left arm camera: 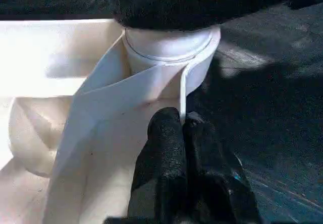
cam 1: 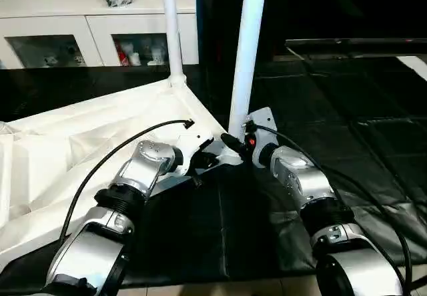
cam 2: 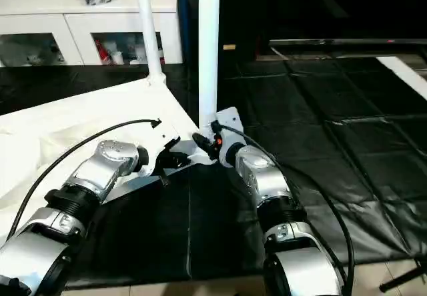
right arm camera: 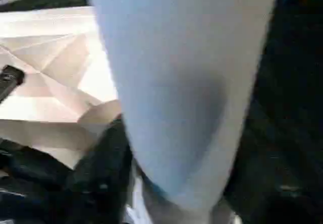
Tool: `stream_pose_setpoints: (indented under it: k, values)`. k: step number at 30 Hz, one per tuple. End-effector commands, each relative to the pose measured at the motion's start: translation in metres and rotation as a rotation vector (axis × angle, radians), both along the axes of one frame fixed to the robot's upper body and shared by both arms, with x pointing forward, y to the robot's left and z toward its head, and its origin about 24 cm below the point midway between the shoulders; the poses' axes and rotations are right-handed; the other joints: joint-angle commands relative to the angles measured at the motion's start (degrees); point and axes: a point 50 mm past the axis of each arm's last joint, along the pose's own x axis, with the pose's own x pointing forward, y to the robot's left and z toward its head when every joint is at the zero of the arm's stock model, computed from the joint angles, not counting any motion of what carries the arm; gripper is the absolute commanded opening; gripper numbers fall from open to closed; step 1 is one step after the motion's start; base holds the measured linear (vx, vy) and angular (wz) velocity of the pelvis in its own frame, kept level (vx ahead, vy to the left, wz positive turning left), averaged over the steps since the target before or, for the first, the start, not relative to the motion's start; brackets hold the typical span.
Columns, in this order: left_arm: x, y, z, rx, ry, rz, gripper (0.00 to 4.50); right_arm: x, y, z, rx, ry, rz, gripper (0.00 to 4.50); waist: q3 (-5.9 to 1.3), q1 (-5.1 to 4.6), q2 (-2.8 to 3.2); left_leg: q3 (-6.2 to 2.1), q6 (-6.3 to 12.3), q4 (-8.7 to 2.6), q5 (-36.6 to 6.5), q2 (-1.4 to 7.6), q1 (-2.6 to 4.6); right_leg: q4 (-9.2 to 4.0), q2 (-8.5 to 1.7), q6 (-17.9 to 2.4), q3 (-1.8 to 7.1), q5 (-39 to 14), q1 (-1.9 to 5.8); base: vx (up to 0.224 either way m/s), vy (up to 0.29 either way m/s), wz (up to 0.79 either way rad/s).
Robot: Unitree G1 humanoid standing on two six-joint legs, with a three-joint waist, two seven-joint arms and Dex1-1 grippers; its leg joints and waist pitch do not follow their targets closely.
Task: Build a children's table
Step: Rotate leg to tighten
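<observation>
The children's table top (cam 1: 73,143) lies upside down on a black mat, its ribbed underside facing up. Two white legs stand upright in its corner sockets: one at the far corner (cam 1: 172,36) and one at the near corner (cam 1: 245,56). My left gripper (left arm camera: 181,133) is shut on the thin rim of the top, just beside the near corner socket (left arm camera: 166,52). My right gripper (cam 1: 235,143) sits at the foot of the near leg (right arm camera: 186,82), which stands right against it in the right wrist view.
A white cabinet (cam 1: 87,23) with glass doors and small figures stands at the back left. The black mat (cam 1: 333,123) covers the floor to the right. A dark bar (cam 1: 353,43) and a white strip (cam 1: 417,66) lie at the far right.
</observation>
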Motion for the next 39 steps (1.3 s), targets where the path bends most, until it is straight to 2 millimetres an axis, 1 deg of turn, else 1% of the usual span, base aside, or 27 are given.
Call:
stream_pose_setpoints:
  k: [1, 2, 3, 4, 5, 6, 7, 9, 10, 11, 12, 13, 14, 15, 16, 18, 19, 21, 22, 24, 26, 29, 30, 32, 33, 37, 39]
  values:
    - [-0.002, -0.016, 0.008, -0.041, -0.045, -0.076, 0.0, -0.015, 0.03, -0.003, 0.073, 0.019, 0.212, 2.98, -3.62, 0.67, -0.01, 1.38, 3.66, -3.96, -12.65, -0.8, -0.96, -3.03, -2.1, -12.48, 1.88, -15.18, 3.5, 0.0, 0.0, 0.0]
    - [-0.003, -0.012, 0.007, -0.039, -0.047, -0.09, 0.0, -0.017, 0.022, -0.003, 0.074, 0.008, 0.238, 3.13, -3.71, 0.76, -0.11, 1.41, 3.89, -3.87, -12.0, -0.84, -1.04, -2.91, -2.08, -12.73, 1.86, -14.35, 3.62, 0.0, 0.0, 0.0]
    - [-0.004, -0.01, 0.007, -0.038, -0.048, -0.095, 0.0, -0.017, 0.018, -0.004, 0.073, 0.004, 0.248, 3.21, -3.75, 1.02, -0.18, 1.48, 4.49, -3.73, -10.96, -0.77, -1.1, -2.73, -2.09, -13.11, 1.93, -13.0, 3.66, 0.0, 0.0, 0.0]
    - [-0.004, -0.009, 0.007, -0.037, -0.046, -0.099, 0.0, -0.018, 0.016, -0.004, 0.073, 0.003, 0.255, 3.29, -3.93, 1.17, -0.23, 1.48, 4.89, -3.5, -8.96, -0.82, -1.36, -2.22, -2.05, -13.89, 2.02, -10.25, 3.81, 0.0, 0.0, 0.0]
    - [-0.004, -0.008, 0.007, -0.037, -0.044, -0.102, 0.0, -0.018, 0.014, -0.004, 0.074, 0.003, 0.261, 3.29, -4.07, 1.4, -0.22, 1.47, 5.18, -3.36, -7.1, -0.82, -1.45, -1.75, -1.97, -14.62, 2.05, -7.73, 3.87, 0.0, 0.0, 0.0]
    - [-0.007, -0.004, 0.007, -0.033, -0.04, -0.136, 0.0, -0.021, 0.002, -0.003, 0.069, -0.009, 0.312, 3.48, -4.12, 1.5, -0.04, 1.43, 5.31, -3.29, -6.24, -0.81, -1.49, -1.56, -2.0, -14.89, 2.03, -6.67, 3.95, 0.0, 0.0, 0.0]
    - [-0.009, -0.001, 0.007, -0.029, -0.035, -0.16, 0.0, -0.023, -0.005, -0.002, 0.066, -0.016, 0.351, 3.61, -4.26, 1.84, -0.04, 1.54, 6.09, -3.07, -4.94, -0.79, -1.39, -1.32, -1.85, -15.62, 1.99, -4.22, 4.01, 0.0, 0.0, 0.0]
    - [-0.01, 0.001, 0.006, -0.026, -0.031, -0.176, 0.0, -0.024, -0.009, -0.001, 0.063, -0.021, 0.377, 3.69, -4.17, 2.23, -0.01, 1.66, 6.85, -2.98, -4.69, -0.64, -1.44, -1.21, -1.7, -16.4, 1.92, -2.46, 3.91, 0.0, 0.0, 0.0]
    - [-0.014, 0.003, 0.007, -0.026, -0.037, -0.233, 0.0, -0.026, -0.017, 0.002, 0.063, -0.031, 0.425, 3.81, -4.13, 2.41, 0.1, 1.6, 6.83, -3.08, -5.46, -0.52, -1.44, -1.23, -1.79, -16.55, 1.85, -3.16, 3.94, 0.0, 0.0, 0.0]
    - [-0.016, 0.006, 0.007, -0.02, -0.03, -0.267, 0.0, -0.029, -0.025, 0.004, 0.062, -0.035, 0.471, 3.81, -4.02, 2.61, 0.1, 1.64, 6.59, -3.16, -6.66, -0.44, -1.32, -1.38, -1.77, -16.33, 1.82, -4.65, 3.91, 0.0, 0.0, 0.0]
    - [-0.017, 0.007, 0.007, -0.017, -0.028, -0.286, 0.0, -0.03, -0.028, 0.005, 0.058, -0.034, 0.499, 3.93, -4.0, 2.7, 0.06, 1.63, 6.47, -3.21, -7.36, -0.37, -1.27, -1.49, -1.79, -16.17, 1.81, -5.55, 3.95, 0.0, 0.0, 0.0]
    - [-0.019, 0.009, 0.007, -0.013, -0.028, -0.306, 0.0, -0.032, -0.032, 0.006, 0.05, -0.029, 0.527, 4.06, -3.87, 2.97, 0.04, 1.71, 6.21, -3.27, -8.6, -0.28, -1.15, -1.63, -1.8, -15.89, 1.85, -7.29, 3.77, 0.0, 0.0, 0.0]
    - [-0.02, 0.01, 0.007, -0.013, -0.023, -0.328, 0.0, -0.035, -0.037, 0.006, 0.03, -0.026, 0.576, 4.14, -3.78, 3.14, 0.12, 1.73, 5.92, -3.36, -9.36, -0.25, -1.13, -1.77, -1.85, -15.56, 1.87, -8.64, 3.71, 0.0, 0.0, 0.0]
    - [-0.021, 0.01, 0.007, -0.012, -0.021, -0.338, 0.0, -0.036, -0.039, 0.006, 0.021, -0.024, 0.598, 4.26, -3.71, 3.35, 0.07, 1.76, 5.3, -3.44, -10.61, -0.21, -1.01, -2.01, -1.93, -14.76, 1.9, -11.04, 3.63, 0.0, 0.0, 0.0]
    - [-0.024, 0.013, 0.007, 0.0, -0.016, -0.374, 0.0, -0.04, -0.049, 0.004, -0.026, -0.001, 0.662, 4.37, -3.68, 3.58, 0.06, 1.74, 4.83, -3.52, -10.96, -0.18, -0.85, -2.17, -1.92, -14.26, 1.9, -12.45, 3.58, 0.0, 0.0, 0.0]
    - [-0.027, 0.016, 0.007, 0.013, -0.01, -0.41, 0.0, -0.042, -0.062, 0.002, -0.082, 0.042, 0.702, 4.45, -3.66, 3.77, 0.09, 1.76, 4.46, -3.53, -11.49, -0.07, -0.76, -2.18, -1.93, -14.12, 1.96, -13.25, 3.43, 0.0, 0.0, 0.0]
    - [-0.027, 0.016, 0.007, 0.013, -0.01, -0.41, 0.0, -0.042, -0.062, 0.002, -0.082, 0.042, 0.702, 4.45, -3.61, 3.92, 0.11, 1.79, 4.32, -3.55, -11.72, -0.1, -0.8, -2.29, -1.91, -13.95, 1.98, -13.82, 3.42, 0.0, 0.0, 0.0]
    - [-0.028, 0.018, 0.007, 0.017, -0.007, -0.428, 0.0, -0.044, -0.067, 0.002, -0.107, 0.055, 0.72, 4.45, -3.7, 4.12, -0.04, 1.67, 3.95, -3.59, -11.0, -0.13, -0.94, -2.16, -1.98, -13.64, 2.0, -13.69, 3.57, 0.0, 0.0, 0.0]
    - [-0.031, 0.02, 0.006, 0.025, 0.003, -0.463, 0.0, -0.044, -0.075, 0.003, -0.14, 0.064, 0.736, 4.45, -3.77, 4.3, -0.1, 1.67, 3.91, -3.51, -10.39, -0.16, -0.9, -2.07, -1.97, -13.62, 2.02, -13.12, 3.56, 0.0, 0.0, 0.0]
    - [-0.033, 0.022, 0.006, 0.031, 0.006, -0.482, 0.0, -0.044, -0.078, 0.004, -0.148, 0.064, 0.745, 4.45, -3.86, 4.43, -0.15, 1.73, 4.12, -3.37, -9.39, -0.17, -0.94, -1.87, -1.87, -13.98, 2.05, -11.71, 3.51, 0.0, 0.0, 0.0]
    - [-0.035, 0.022, 0.006, 0.035, 0.01, -0.498, 0.0, -0.044, -0.081, 0.006, -0.146, 0.064, 0.753, 4.45, -4.06, 4.54, -0.25, 1.69, 4.66, -3.2, -7.95, -0.24, -1.16, -1.49, -1.84, -14.57, 2.02, -9.28, 3.69, 0.0, 0.0, 0.0]
    - [-0.041, 0.023, 0.005, 0.037, 0.023, -0.548, 0.0, -0.048, -0.084, 0.012, -0.119, 0.076, 0.813, 4.45, -4.08, 4.51, -0.22, 1.69, 5.24, -3.1, -7.23, -0.2, -1.24, -1.38, -1.81, -15.02, 1.94, -8.09, 3.64, 0.0, 0.0, 0.0]
    - [-0.044, 0.022, 0.004, 0.038, 0.028, -0.564, 0.0, -0.05, -0.085, 0.013, -0.113, 0.082, 0.838, 4.45, -4.11, 4.56, -0.26, 1.65, 5.53, -3.09, -7.4, -0.17, -1.24, -1.33, -1.81, -15.14, 1.9, -8.06, 3.79, 0.0, 0.0, 0.0]
    - [-0.046, 0.022, 0.003, 0.04, 0.032, -0.583, 0.0, -0.052, -0.086, 0.014, -0.106, 0.102, 0.872, 4.45, -4.04, 4.69, -0.2, 1.72, 5.84, -3.13, -7.84, 0.0, -1.07, -1.47, -1.84, -15.39, 1.94, -8.76, 3.5, 0.0, 0.0, 0.0]
    - [-0.047, 0.022, 0.003, 0.039, 0.031, -0.588, 0.0, -0.052, -0.086, 0.015, -0.102, 0.096, 0.873, 4.45, -3.98, 4.68, -0.44, 1.78, 5.84, -3.11, -7.99, -0.05, -1.11, -1.52, -1.76, -15.28, 1.94, -9.15, 3.49, 0.0, 0.0, 0.0]
    - [-0.049, 0.022, 0.004, 0.041, 0.029, -0.604, 0.0, -0.048, -0.084, 0.017, -0.103, 0.038, 0.846, 4.45, -3.87, 4.81, -0.33, 1.77, 4.53, -3.28, -9.4, -0.01, -1.03, -1.87, -1.99, -13.91, 1.96, -13.15, 3.34, 0.0, 0.0, 0.0]
    - [-0.051, 0.022, 0.004, 0.041, 0.031, -0.617, 0.0, -0.045, -0.082, 0.019, -0.098, 0.015, 0.836, 4.45, -3.89, 4.79, -0.4, 1.75, 4.33, -3.28, -9.15, -0.02, -1.01, -1.83, -1.89, -13.76, 1.98, -12.91, 3.34, 0.0, 0.0, 0.0]
